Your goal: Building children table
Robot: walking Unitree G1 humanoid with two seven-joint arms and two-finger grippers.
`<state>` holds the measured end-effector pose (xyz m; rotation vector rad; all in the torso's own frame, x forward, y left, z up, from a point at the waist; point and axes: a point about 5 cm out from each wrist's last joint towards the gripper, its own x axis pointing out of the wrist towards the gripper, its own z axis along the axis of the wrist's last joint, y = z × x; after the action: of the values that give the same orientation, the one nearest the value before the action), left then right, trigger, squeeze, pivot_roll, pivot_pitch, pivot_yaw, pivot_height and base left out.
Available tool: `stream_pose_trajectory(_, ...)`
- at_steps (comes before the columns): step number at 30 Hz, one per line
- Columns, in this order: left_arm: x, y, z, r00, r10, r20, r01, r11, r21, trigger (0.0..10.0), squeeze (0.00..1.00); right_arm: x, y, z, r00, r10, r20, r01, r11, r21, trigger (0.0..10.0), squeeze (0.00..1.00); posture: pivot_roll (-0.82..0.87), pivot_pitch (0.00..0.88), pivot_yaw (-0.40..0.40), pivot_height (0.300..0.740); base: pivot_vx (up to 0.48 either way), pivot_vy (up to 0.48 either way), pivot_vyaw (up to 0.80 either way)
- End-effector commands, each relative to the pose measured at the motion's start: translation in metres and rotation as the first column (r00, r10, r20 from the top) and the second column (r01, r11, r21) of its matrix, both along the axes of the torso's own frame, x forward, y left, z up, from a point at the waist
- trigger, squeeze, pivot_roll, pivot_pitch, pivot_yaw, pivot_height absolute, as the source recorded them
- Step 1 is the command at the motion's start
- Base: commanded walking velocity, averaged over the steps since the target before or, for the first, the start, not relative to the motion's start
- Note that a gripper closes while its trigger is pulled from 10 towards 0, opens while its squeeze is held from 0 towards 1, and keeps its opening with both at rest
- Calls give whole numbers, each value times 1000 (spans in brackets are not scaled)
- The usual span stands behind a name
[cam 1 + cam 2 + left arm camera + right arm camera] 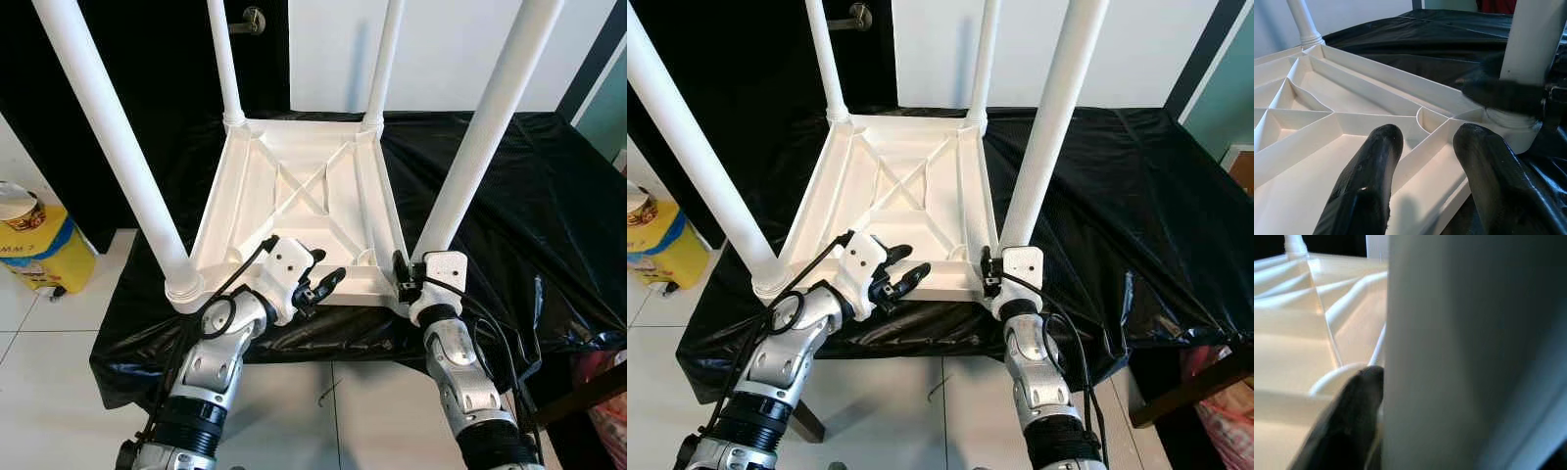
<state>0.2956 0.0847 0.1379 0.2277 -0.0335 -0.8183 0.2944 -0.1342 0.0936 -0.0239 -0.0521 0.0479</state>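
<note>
A white children's table (294,186) lies upside down on a black sheet (529,196), with its four white legs pointing up. My left gripper (328,282) is open just above the tabletop's near edge, a little left of the middle. Its two fingers (1366,196) stand apart over the ribbed underside (1327,98), holding nothing. My right gripper (402,272) is at the base of the near right leg (480,137), shut on it. In the right wrist view that leg (1464,352) is very close, and one finger (1352,421) presses against it.
The near left leg (118,147) rises just left of my left arm. A yellow container (29,240) stands on the tile floor at the left. A dark door with a metal handle (253,20) is behind the table. Something pink (607,392) lies at the lower right.
</note>
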Motion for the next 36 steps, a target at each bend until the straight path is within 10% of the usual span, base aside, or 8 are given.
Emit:
stream_pose_trajectory(1,1,3,-1,998,69,3,-68,998,-17,10000,0,-3,2,-10,998,20,-57,-21,1000,-11,10000,1000,19,0,-58,740,0,0,0)
stream_pose_trajectory(8,2,3,-2,997,73,2,-73,997,-16,10000,0,-6,-1,-6,993,111,-34,-112,993,-28,10000,1000,19,0,-62,740,0,0,0)
stream_pose_trajectory(9,2,3,-2,997,74,2,-74,997,-17,10000,0,-7,-2,-5,989,145,-32,-146,989,-35,10000,35,19,0,-63,740,0,0,0)
stream_pose_trajectory(32,9,5,4,997,77,20,-77,997,-17,10000,0,7,-42,20,837,535,-115,-543,784,-302,10000,0,10,0,-37,740,0,0,0)
stream_pose_trajectory(34,9,5,5,997,76,21,-76,997,-16,10000,0,8,-43,20,831,542,-123,-551,773,-316,9137,0,11,0,-38,740,0,0,0)
stream_pose_trajectory(35,10,5,5,997,77,23,-77,997,-17,10000,0,9,-44,20,830,541,-132,-552,768,-326,2824,0,14,0,-39,740,0,0,0)
stream_pose_trajectory(36,10,5,5,997,77,23,-77,997,-17,10000,0,9,-44,20,830,541,-132,-552,768,-326,2824,0,14,0,-39,740,0,0,0)
